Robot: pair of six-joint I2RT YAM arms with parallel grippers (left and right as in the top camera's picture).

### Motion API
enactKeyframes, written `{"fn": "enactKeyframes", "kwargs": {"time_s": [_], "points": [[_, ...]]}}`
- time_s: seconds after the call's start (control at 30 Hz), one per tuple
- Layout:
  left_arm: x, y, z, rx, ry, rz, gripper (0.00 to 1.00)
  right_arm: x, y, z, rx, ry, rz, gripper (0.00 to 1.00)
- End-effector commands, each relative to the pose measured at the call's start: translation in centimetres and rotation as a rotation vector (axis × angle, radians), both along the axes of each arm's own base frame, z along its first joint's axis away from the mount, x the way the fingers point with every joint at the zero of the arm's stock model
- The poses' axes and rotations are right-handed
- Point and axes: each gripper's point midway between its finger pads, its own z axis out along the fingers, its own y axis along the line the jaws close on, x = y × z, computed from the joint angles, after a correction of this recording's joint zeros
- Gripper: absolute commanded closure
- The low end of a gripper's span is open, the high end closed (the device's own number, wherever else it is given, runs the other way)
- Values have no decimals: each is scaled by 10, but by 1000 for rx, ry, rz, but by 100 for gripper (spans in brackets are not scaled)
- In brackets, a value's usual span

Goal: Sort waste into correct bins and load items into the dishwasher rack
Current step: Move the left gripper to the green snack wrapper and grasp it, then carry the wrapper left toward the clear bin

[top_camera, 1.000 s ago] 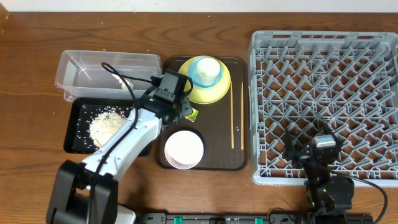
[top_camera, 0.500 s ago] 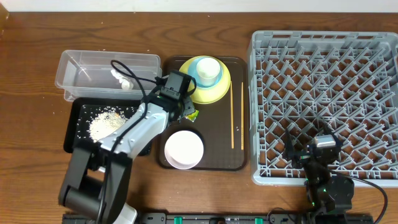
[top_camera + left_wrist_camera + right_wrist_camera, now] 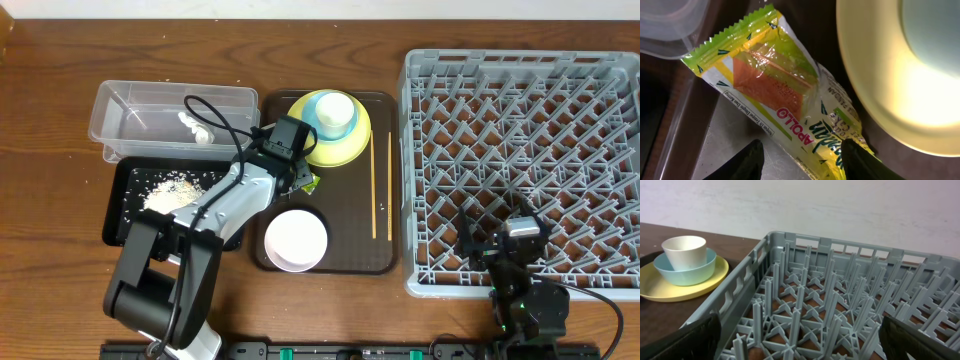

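The green-and-orange snack wrapper [image 3: 775,95] lies on the brown serving tray beside the yellow-green plate [image 3: 875,95]. My left gripper [image 3: 805,152] is open, with a finger on each side of the wrapper's lower end. From overhead it [image 3: 298,178] sits over the wrapper [image 3: 311,184]. The plate [image 3: 356,146] carries the light blue cup [image 3: 316,124] with the small white cup [image 3: 335,108] in it. The white bowl [image 3: 296,240] and two chopsticks [image 3: 375,190] lie on the tray. My right gripper [image 3: 800,335] is open and empty over the grey rack [image 3: 520,70].
The clear tub [image 3: 115,100] holds a white paper scrap [image 3: 193,126]. The black tray [image 3: 122,228] in front of it holds rice grains [image 3: 168,196]. The brown serving tray [image 3: 385,258] lies between the bins and the rack. The tub's corner [image 3: 670,25] is near the wrapper.
My left arm has moved down and settled over the wrapper. The right arm has not moved.
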Motion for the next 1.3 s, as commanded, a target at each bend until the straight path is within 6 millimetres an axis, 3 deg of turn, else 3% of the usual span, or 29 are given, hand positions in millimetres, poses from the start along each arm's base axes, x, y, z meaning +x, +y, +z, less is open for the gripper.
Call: {"fn": "enactKeyframes", "kwargs": {"time_s": [0.0, 0.43, 0.63, 1.0, 1.27], "points": [[1, 3, -7, 28, 8, 15, 47, 0, 2, -2, -9, 5, 9, 1], [-4, 5, -14, 33, 19, 15, 48, 0, 2, -2, -9, 5, 9, 1], [-4, 6, -15, 32, 18, 15, 67, 0, 2, -2, -9, 5, 9, 1], [-6, 6, -23, 39, 33, 15, 66, 0, 2, -2, -9, 5, 9, 1], [-5, 6, -24, 39, 33, 15, 90, 0, 2, -2, -9, 5, 9, 1]]}}
